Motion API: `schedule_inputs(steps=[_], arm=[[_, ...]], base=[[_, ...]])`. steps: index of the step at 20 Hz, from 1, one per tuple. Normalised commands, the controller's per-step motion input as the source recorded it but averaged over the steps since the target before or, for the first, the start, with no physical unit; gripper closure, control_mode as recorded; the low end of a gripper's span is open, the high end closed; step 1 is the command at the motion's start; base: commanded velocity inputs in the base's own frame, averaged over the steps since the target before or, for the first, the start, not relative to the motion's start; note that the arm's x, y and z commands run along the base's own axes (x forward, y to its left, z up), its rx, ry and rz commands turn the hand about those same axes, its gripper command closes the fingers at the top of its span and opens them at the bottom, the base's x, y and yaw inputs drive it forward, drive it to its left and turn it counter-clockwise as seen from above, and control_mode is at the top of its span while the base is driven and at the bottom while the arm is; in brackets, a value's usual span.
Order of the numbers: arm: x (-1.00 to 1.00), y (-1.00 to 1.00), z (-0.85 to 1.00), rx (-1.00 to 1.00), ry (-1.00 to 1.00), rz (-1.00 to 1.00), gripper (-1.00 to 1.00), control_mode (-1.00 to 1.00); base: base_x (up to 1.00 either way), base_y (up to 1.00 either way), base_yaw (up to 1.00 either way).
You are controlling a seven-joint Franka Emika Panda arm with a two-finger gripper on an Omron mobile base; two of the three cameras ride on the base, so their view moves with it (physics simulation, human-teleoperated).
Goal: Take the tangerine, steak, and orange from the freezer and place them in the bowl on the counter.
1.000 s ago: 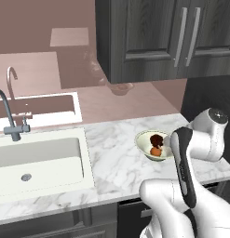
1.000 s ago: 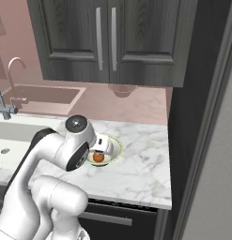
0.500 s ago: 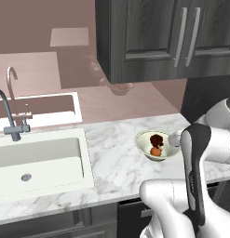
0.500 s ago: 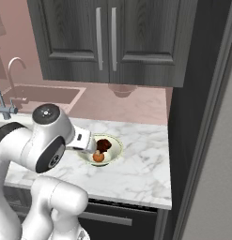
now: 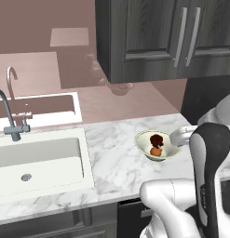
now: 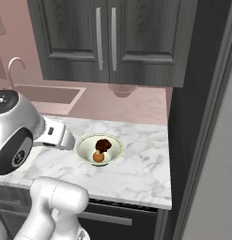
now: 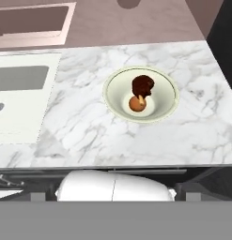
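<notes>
Sink (image 5: 39, 160) cut by the left edge, bowl (image 5: 143, 142) rim partly hidden behind the white arm in the left base view, freezer (image 6: 216, 154) cut off at right, fruit (image 7: 136, 104) too small to tell tangerine from orange

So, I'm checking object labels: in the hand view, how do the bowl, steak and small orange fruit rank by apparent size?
1. Bowl, clearly largest.
2. Steak.
3. Orange fruit, only slightly smaller than the steak; they touch, so that ranking is close.
</notes>
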Motion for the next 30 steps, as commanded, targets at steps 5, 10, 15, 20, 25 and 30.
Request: schedule_inputs(steps=[5,10,15,20,25,30], arm=[[-0.57,0.13,0.19,0.00,0.00,0.00,-1.00,-1.00],[-0.59,0.12,0.01,0.00,-0.01,0.00,-1.00,-1.00],[-0.18,0.03,0.00,0.00,0.00,0.00,-1.00,-1.00],[-0.01,0.00,0.00,0.00,0.00,0.00,-1.00,1.00],[0.00,0.00,0.00,0.00,0.00,0.00,-1.00,1.00],[0.00,0.00,0.00,0.00,0.00,0.00,-1.00,1.00]], base=[[0.00,0.00,0.00],[0.00,0.00,0.00],[0.00,0.00,0.00],[-0.26,0.00,0.00],[-0.98,0.00,0.00],[-1.00,0.00,-0.04]])
